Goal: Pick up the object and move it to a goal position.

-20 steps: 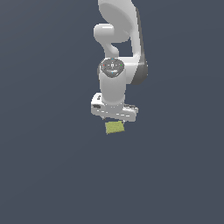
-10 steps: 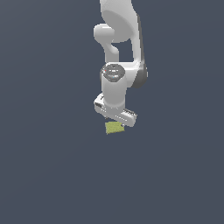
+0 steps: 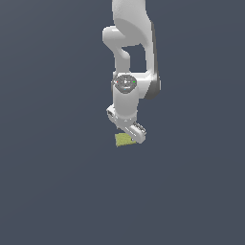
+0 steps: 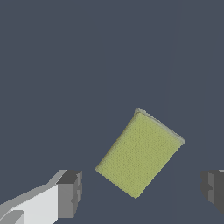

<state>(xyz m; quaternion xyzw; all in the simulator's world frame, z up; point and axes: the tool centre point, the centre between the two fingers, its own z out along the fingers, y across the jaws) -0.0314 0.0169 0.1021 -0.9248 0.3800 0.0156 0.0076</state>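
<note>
**Gripper poised over the yellow-green block, jaws spread**

A flat, dark grey-blue floor [image 3: 57, 191] fills both views and carries the scene. The white Franka arm [image 3: 130, 57] is seen descending from the upper edge of the exterior view, its wrist joint bent downward and marked by a round grey cap. Below the wrist, the gripper [image 3: 129, 130] is held low and is turned at a slant, so that its body runs diagonally toward the exterior view's right.

The object [image 3: 124, 139], a small flat yellow-green block with a finely textured top, is seen lying on the floor directly under the gripper, partly covered by it in the exterior view. In the wrist view the object [image 4: 139, 153] appears rotated relative to the fingers, with one pale edge visible along its far side.

The jaws are spread wide: one dark finger pad [image 4: 70, 193] and the other [image 4: 213, 190] are seen on opposite sides of the block, each well apart from it. Nothing is gripped between them.
</note>
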